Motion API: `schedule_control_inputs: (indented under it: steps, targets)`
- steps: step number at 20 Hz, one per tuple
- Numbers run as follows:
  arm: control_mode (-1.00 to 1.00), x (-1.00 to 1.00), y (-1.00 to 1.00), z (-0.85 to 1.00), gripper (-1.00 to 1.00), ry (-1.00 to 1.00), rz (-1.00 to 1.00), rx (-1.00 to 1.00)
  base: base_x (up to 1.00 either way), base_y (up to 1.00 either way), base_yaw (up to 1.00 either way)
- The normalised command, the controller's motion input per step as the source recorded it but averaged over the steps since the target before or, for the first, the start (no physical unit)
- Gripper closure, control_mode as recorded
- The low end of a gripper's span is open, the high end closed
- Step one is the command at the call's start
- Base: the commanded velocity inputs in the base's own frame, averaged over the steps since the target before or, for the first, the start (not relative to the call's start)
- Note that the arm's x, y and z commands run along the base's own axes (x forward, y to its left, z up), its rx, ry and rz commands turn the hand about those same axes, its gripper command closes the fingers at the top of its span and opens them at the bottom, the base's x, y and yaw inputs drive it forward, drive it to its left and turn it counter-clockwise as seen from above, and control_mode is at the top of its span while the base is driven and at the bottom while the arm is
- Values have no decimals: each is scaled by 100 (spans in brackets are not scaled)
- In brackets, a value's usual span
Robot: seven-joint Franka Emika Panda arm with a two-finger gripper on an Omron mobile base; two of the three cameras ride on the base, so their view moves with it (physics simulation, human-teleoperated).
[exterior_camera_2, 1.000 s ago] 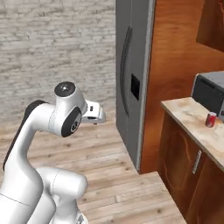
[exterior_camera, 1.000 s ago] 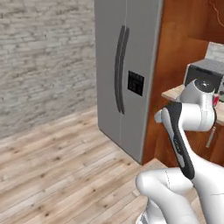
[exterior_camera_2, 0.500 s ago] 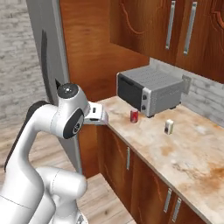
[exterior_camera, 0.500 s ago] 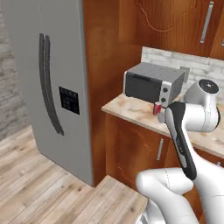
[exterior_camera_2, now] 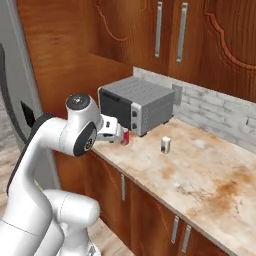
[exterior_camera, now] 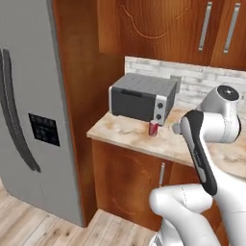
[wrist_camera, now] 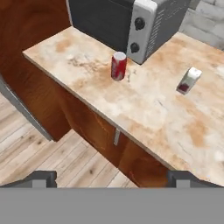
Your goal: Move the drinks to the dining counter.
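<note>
A small red can (wrist_camera: 118, 66) with a silver top stands on the marbled counter (wrist_camera: 144, 109), just in front of the toaster oven. The can also shows in the base views (exterior_camera: 153, 129) (exterior_camera_2: 125, 138). A tiny white carton (wrist_camera: 188, 81) with a red mark stands farther along the same counter (exterior_camera_2: 166, 145). My gripper (wrist_camera: 112, 178) is open and holds nothing. It hangs out in front of the counter's edge, short of the can, and its hand (exterior_camera_2: 114, 131) points toward it. The dining counter is out of view.
A grey toaster oven (exterior_camera: 141, 98) sits at the counter's back against a white-tile backsplash (exterior_camera_2: 215, 107). Brown wood cabinets run above and below. A steel fridge (exterior_camera: 29, 110) stands to the left past a wooden panel. Wood floor (wrist_camera: 52, 148) lies below.
The whole view has swung from the fridge to the counter, so the base has moved. Can and carton now sit closer. My gripper has stayed open.
</note>
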Motion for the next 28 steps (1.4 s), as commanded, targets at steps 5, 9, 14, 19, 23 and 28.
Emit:
schedule_control_inputs:
  steps: [5,9,14,19,23,28]
  targets:
    - [100,0,0,0,-100,0,0,0,35,0,-75]
    - [100,0,0,0,-100,0,0,0,60,16,-64]
    - [100,0,0,0,-100,0,0,0,45,25,-25]
    - [100,0,0,0,-100,0,0,0,44,30,-23]
    - [100,0,0,0,-100,0,0,0,43,44,-30]
    - [100,0,0,0,-100,0,0,0,43,51,-33]
